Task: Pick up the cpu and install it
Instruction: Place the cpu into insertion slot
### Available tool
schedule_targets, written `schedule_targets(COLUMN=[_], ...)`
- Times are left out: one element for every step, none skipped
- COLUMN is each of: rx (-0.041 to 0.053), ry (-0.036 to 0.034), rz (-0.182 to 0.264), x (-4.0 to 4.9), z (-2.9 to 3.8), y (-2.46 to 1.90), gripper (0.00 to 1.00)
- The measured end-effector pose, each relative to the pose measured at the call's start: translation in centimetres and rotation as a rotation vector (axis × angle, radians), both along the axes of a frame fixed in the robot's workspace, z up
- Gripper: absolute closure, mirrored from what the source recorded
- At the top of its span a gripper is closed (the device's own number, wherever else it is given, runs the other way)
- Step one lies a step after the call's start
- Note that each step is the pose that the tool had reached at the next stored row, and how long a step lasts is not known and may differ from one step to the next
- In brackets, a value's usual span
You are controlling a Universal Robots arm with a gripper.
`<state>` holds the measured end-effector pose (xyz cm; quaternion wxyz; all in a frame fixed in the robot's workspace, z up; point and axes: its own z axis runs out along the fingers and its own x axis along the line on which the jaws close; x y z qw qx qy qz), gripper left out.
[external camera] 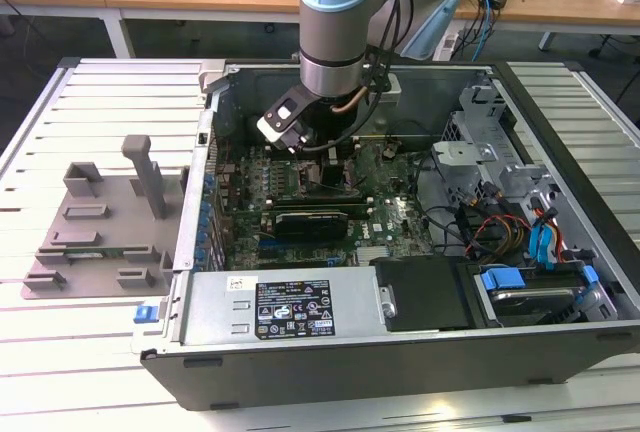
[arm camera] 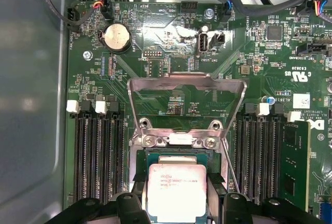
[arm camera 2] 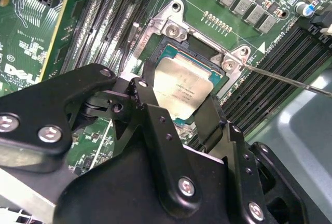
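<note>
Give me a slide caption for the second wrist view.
Gripper holding the cpu at the socket of the green motherboard.

Shows satin, pale silvery metal on the cpu, bare bright metal on the socket frame, glossy green lacquer on the motherboard, matt black finish and shiny screw heads on the gripper, and dull grey sheet metal on the case wall.
</note>
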<state>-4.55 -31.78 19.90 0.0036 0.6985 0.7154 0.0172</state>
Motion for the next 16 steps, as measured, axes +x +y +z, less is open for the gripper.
schedule_targets(rx=[0.0000, 0.0000, 0.0000, 0.0000, -0.0001, 0.0000, 0.0000, 0.0001, 0.0000, 0.0000, 0.0000, 0.0012, 0.0025, 0.0038, 0.0044, 0.0049], ry=[0.0000, -0.0001, 0.0000, -0.0001, 0.0000, 0.0000, -0.0003, -0.0002, -0.0001, 0.0000, 0.0000, 0.0000, -0.0001, -0.0001, -0.0001, -0.0001], rz=[-0.001, -0.001, -0.001, -0.001, -0.001, -0.001, -0.001, -0.001, -0.001, -0.001, -0.001, -0.001, -0.001, -0.001, -0.001, -0.001], x=[0.00, 0.00, 0.00, 0.00, 0.00, 0.00, 0.00, 0.00, 0.00, 0.00, 0.00, 0.00, 0.00, 0.00, 0.00, 0.00], z=[0.00, 0.00, -0.01, -0.02, -0.02, -0.02, -0.03, -0.03, -0.03, -0.03, -0.03, -0.03, -0.03, -0.03, -0.04, -0.03], y=[0.00, 0.00, 0.00, 0.00, 0.00, 0.00, 0.00, 0.00, 0.00, 0.00, 0.00, 0.02, 0.04, 0.06, 0.06, 0.06], gripper=[0.45, 0.45, 0.45, 0.45, 0.45, 0.45, 0.45, 0.44, 0.38, 0.38, 0.38, 0.38, 0.38, 0.38, 0.38, 0.38])
